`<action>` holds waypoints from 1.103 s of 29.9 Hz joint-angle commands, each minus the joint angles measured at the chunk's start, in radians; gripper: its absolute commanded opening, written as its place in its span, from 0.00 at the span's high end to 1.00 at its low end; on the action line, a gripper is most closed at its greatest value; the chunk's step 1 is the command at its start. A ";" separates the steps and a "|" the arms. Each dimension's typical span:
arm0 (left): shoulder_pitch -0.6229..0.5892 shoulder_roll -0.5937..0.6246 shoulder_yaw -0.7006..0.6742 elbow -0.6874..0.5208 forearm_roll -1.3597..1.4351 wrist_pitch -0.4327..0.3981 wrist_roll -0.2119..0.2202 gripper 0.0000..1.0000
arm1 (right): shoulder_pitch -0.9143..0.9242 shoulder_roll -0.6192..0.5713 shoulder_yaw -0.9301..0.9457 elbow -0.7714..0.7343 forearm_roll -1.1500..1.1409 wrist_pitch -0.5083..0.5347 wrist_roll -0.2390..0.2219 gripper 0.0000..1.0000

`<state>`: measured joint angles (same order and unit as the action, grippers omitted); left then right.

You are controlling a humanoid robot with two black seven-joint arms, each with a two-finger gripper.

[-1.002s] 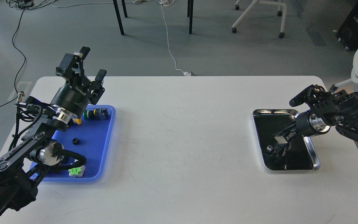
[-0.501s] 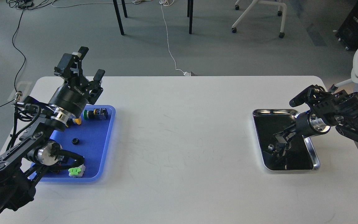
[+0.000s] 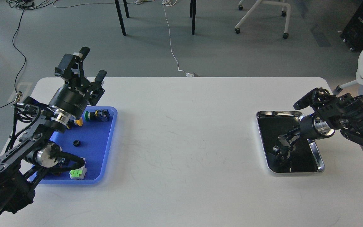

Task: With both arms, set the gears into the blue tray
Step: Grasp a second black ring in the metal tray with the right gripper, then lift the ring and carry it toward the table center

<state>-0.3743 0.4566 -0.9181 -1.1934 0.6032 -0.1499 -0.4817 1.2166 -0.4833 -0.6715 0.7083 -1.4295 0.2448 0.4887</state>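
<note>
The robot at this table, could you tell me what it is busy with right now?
It is moving gears into the blue tray. One gear already lies there among some push-button switches. The left gripper is raised above the tray's far end, open and empty. The right gripper is reaching down into the steel tray; whether it is open or shut, and holding anything, cannot be told against the dark bottom.

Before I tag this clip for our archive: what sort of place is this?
Probably a robotics lab or office workspace: a white table on grey flooring, loose cables across the floor, and wheeled chair bases behind it.
</note>
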 commanded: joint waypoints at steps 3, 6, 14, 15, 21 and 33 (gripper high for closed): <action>-0.002 0.001 0.001 0.000 0.000 0.000 0.000 0.02 | -0.003 0.000 0.003 -0.003 0.001 -0.001 0.000 0.66; 0.000 0.001 0.001 0.000 0.000 0.000 0.000 0.02 | -0.003 0.000 0.003 -0.001 0.001 -0.001 0.000 0.71; -0.002 -0.001 -0.001 0.000 0.000 0.000 0.002 0.02 | 0.007 0.000 0.003 0.005 0.003 -0.001 0.000 0.75; -0.003 -0.003 -0.001 0.000 0.000 0.000 0.002 0.02 | 0.009 0.000 0.003 0.006 0.003 -0.001 0.000 0.75; -0.005 -0.007 0.001 0.000 0.000 0.000 0.002 0.02 | 0.015 -0.003 0.007 0.013 0.007 -0.002 0.000 0.76; -0.008 -0.007 0.002 0.000 0.000 -0.005 0.002 0.02 | 0.136 -0.012 0.009 0.088 0.023 -0.001 0.000 0.76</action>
<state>-0.3821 0.4494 -0.9157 -1.1935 0.6030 -0.1537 -0.4801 1.3204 -0.4949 -0.6625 0.7738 -1.4103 0.2423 0.4889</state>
